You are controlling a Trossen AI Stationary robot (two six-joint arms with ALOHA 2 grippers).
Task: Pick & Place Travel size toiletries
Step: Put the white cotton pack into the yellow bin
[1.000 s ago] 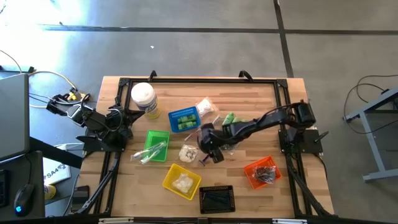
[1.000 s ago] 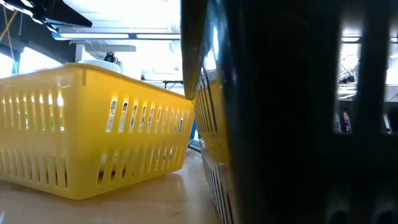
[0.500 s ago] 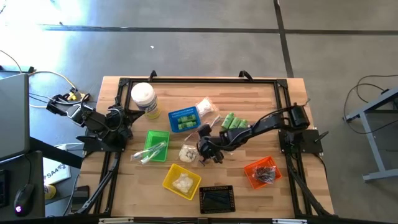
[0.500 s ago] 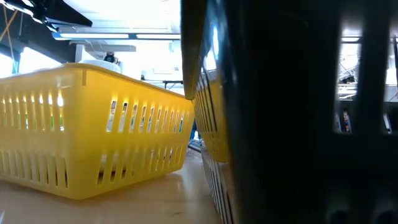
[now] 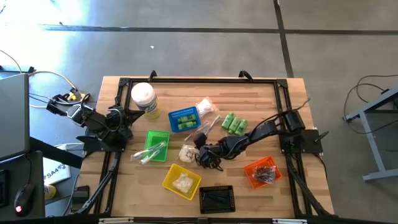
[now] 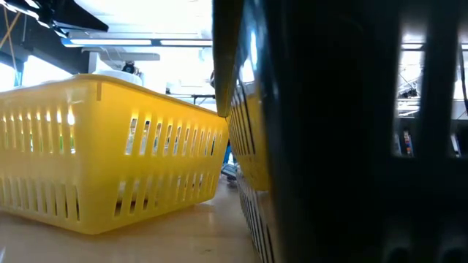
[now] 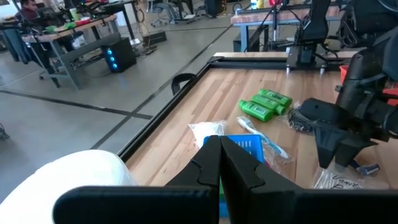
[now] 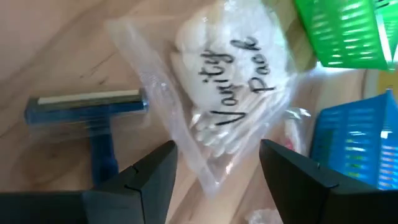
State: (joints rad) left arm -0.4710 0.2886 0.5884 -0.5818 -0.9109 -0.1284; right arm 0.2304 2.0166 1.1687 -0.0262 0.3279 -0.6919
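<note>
A clear bag of cotton marked "Vanity Pack" lies flat on the wooden table, between the green basket and my right gripper. That gripper slants down over the bag's near end, open, one finger on each side, touching nothing that I can see. A blue razor lies beside the bag. Green bottles and white packets lie farther back. My left gripper is shut and empty at the table's left edge, by the jar.
A blue basket with green bottles stands behind the bag. A yellow basket and a black basket stand at the near edge and fill the low view. An orange basket is at the near right.
My right gripper has sunk and gone toward the table's near left, down over the Vanity Pack bag, and its wrist has rolled. The arm has dropped lower and uncovered the green bottles behind it.
</note>
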